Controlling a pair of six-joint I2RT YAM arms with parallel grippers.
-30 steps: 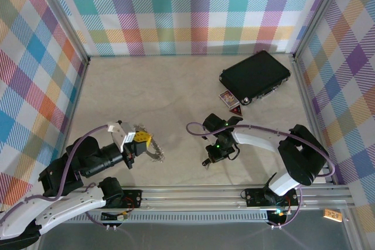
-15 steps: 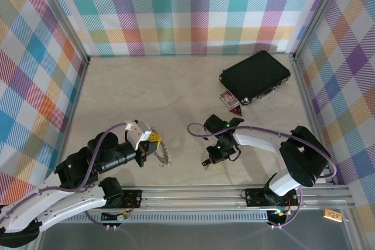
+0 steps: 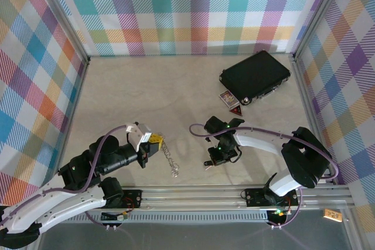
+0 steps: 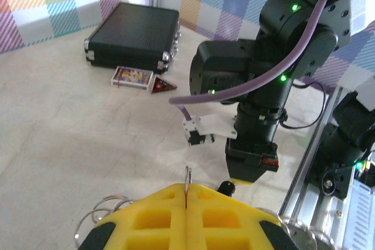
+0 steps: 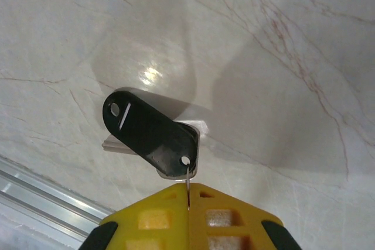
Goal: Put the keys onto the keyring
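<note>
My left gripper (image 3: 156,140) is shut on the keyring, and the thin edge of its ring (image 4: 187,175) pokes out between the yellow fingertips. The silvery chain (image 3: 169,158) trails from it toward the near rail, with some loops (image 4: 96,215) showing beside the fingers. My right gripper (image 5: 188,187) is shut on a thin wire loop that passes through the hole of the keys' black head (image 5: 149,133). The short silver blade lies under that head, just over the table. In the left wrist view the key (image 4: 225,187) hangs at the right gripper's tip, close in front of my left fingers.
A black case (image 3: 255,76) lies at the far right, with a small card box (image 3: 228,99) and a red triangular piece (image 3: 235,109) beside it. An aluminium rail (image 3: 234,191) runs along the near edge. Plaid walls close in three sides.
My left gripper has moved right, toward the right gripper. The chain, bunched under it before, now stretches out as a strand toward the near rail. The right gripper has barely shifted.
</note>
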